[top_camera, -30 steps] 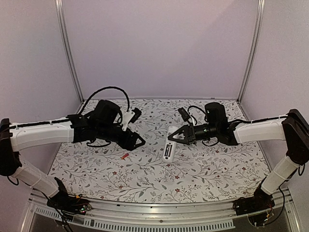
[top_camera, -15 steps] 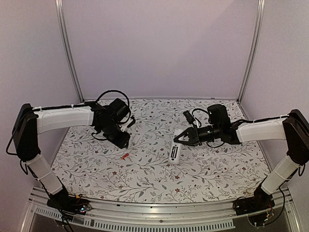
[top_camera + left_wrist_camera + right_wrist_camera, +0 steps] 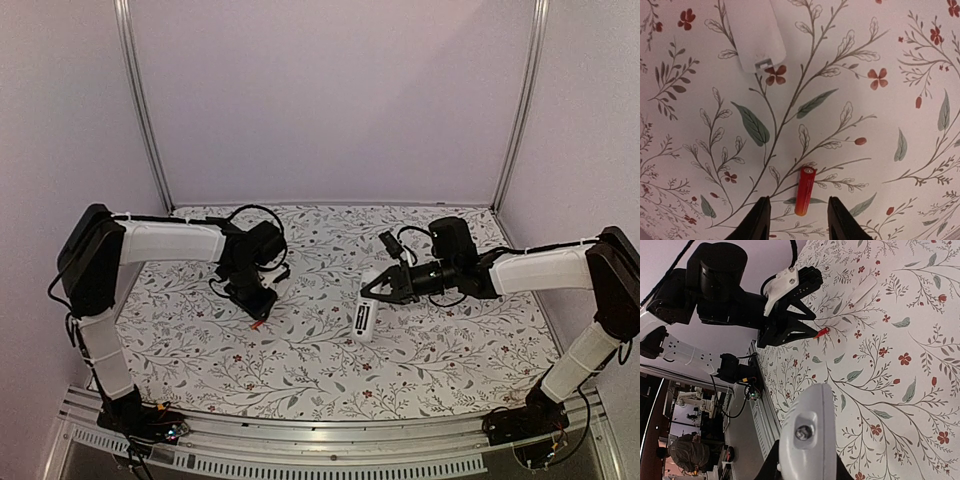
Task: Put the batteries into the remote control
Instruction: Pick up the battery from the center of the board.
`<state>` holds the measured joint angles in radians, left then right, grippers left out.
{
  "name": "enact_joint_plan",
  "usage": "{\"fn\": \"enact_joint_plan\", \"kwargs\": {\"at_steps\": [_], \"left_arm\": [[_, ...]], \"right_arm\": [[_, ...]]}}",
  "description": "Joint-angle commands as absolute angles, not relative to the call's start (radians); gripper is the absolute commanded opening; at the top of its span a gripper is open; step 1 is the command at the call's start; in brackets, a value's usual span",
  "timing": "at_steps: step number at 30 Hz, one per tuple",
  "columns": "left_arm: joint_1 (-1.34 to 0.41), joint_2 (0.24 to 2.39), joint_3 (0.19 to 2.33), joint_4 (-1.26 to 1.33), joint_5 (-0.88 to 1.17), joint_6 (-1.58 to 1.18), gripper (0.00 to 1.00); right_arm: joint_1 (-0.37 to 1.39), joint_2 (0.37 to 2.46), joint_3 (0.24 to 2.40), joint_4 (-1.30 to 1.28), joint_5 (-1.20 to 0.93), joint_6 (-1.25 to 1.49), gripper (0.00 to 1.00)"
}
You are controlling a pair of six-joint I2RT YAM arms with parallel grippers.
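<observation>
Our left gripper [image 3: 799, 218], spread, has dropped over the glossy red cylindrical battery [image 3: 805, 191]; right gripper [image 3: 370, 292] clamps the smooth white remote [image 3: 364, 318].

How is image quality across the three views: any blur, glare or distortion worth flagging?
Top external: even, soft light, no glare, but the red battery is only a speck. Left wrist: sharp on the battery and the cloth, with faint shadows. Right wrist: the remote sits close to the lens and looks soft and pale, while the left arm beyond is crisp.
</observation>
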<state>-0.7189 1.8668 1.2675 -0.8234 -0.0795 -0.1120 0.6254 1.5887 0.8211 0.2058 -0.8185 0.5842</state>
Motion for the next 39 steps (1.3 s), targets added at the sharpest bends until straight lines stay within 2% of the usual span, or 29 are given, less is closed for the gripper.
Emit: {"fn": "enact_joint_plan", "kwargs": {"at_steps": [1,14,22,27,33,39], "left_arm": [[-0.727,1.905,1.301,-0.83,-0.074,-0.08,0.4],[-0.742,1.971,1.316,-0.86,-0.048,-0.056,0.25],[-0.763,1.927,1.295,-0.816,-0.072,-0.077,0.08],[-0.763,1.792,1.248,-0.667,-0.01,-0.129,0.0],[-0.811,1.544,1.151,-0.37,0.103,-0.246,0.0],[-0.948,1.463,1.101,-0.136,0.042,-0.295,0.0]], "right_arm": [[0.623,1.565,0.831,0.201,-0.817,0.57,0.0],[0.623,1.565,0.833,0.196,-0.813,0.563,0.0],[0.624,1.574,0.835,0.207,-0.796,0.563,0.0],[0.623,1.568,0.833,0.268,-0.78,0.594,0.0],[0.645,1.59,0.862,0.351,-0.763,0.646,0.0],[0.666,1.63,0.864,0.545,-0.76,0.762,0.0]]}}
